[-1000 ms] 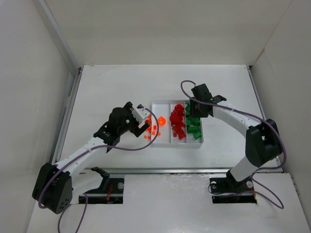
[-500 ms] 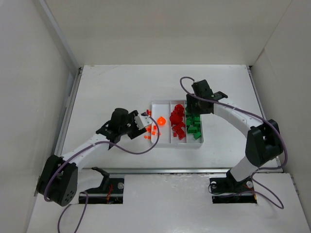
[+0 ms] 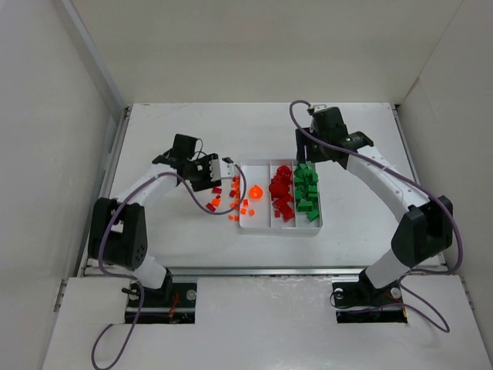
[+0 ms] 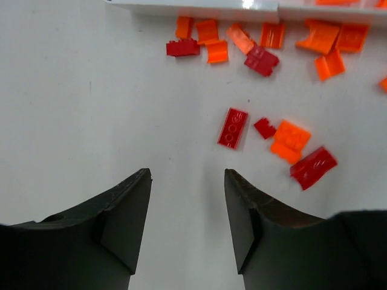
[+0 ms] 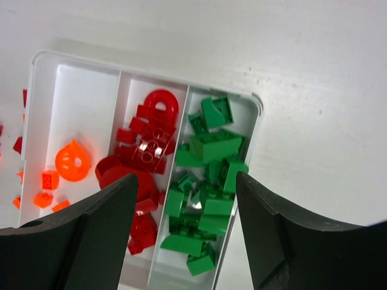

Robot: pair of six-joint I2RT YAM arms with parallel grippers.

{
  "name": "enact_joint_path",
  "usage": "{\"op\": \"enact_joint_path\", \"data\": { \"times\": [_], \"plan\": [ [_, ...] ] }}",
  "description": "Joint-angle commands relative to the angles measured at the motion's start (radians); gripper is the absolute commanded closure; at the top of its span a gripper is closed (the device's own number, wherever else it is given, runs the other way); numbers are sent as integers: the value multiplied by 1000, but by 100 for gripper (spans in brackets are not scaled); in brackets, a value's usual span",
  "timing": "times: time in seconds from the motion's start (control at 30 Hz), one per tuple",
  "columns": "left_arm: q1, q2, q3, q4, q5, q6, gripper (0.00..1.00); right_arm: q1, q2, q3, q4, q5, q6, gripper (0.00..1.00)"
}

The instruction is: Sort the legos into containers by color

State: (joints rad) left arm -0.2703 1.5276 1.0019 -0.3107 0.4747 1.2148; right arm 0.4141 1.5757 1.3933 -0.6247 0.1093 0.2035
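Observation:
The white tray (image 3: pixel 318 223) has three compartments: orange legos (image 3: pixel 256 190) on the left, red legos (image 3: pixel 282 193) in the middle, green legos (image 3: pixel 306 191) on the right. Loose orange and red legos (image 3: pixel 223 198) lie on the table left of the tray. My left gripper (image 3: pixel 222 169) is open and empty just left of them. Ahead of the left gripper (image 4: pixel 187 175) lie a flat red lego (image 4: pixel 233 127) and an orange lego (image 4: pixel 290 140). My right gripper (image 5: pixel 186 181) is open and empty above the green legos (image 5: pixel 208 181) and red legos (image 5: pixel 145 151).
Walls enclose the white table (image 3: pixel 177 139) on three sides. A round orange piece (image 5: pixel 72 160) lies in the left compartment. The tray's near edge (image 4: pixel 193 3) shows at the top of the left wrist view. A purple cable (image 3: pixel 204 202) runs over the left arm.
The left arm swung leftward and back, its gripper now facing the loose legos with narrower jaws. The right gripper drew back from the green compartment and opened wider.

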Motion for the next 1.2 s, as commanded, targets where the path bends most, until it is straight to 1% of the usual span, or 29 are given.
{"op": "enact_joint_path", "data": {
  "times": [0.0,0.07,0.17,0.23,0.27,0.33,0.4,0.43,0.47,0.6,0.63,0.77,0.83,1.03,1.17],
  "plan": [
    [28,87,145,-339,114,325,50,-12,53,82,45,-46,-70,29],
    [28,162,197,-436,114,417,47,-23,81,102,45,-57,-82,29],
    [28,235,274,-514,114,532,44,-35,128,134,45,-85,-93,29],
    [17,258,294,-545,102,557,40,-35,144,147,45,-85,-104,29],
    [4,267,303,-554,87,557,40,-35,144,147,45,-85,-104,29],
    [-10,290,303,-554,87,557,37,-44,153,147,45,-85,-104,29],
    [-20,321,313,-525,87,513,36,-44,153,147,54,-95,-104,29],
    [-20,334,329,-515,97,467,36,-44,153,138,54,-95,-104,29],
    [-20,348,355,-515,97,451,36,-44,153,138,54,-105,-104,29],
    [14,393,374,-505,97,442,39,-44,144,118,54,-105,-104,29],
    [14,393,374,-505,97,442,39,-44,144,118,54,-105,-104,29],
    [14,411,374,-505,87,442,46,-44,124,96,54,-105,-104,29],
    [14,422,374,-495,87,442,48,-44,124,96,54,-105,-93,29],
    [5,422,374,-449,87,373,55,-44,96,66,54,-105,-84,29],
    [-6,422,363,-426,87,330,64,-44,86,56,54,-105,-75,29]
  ]
}}
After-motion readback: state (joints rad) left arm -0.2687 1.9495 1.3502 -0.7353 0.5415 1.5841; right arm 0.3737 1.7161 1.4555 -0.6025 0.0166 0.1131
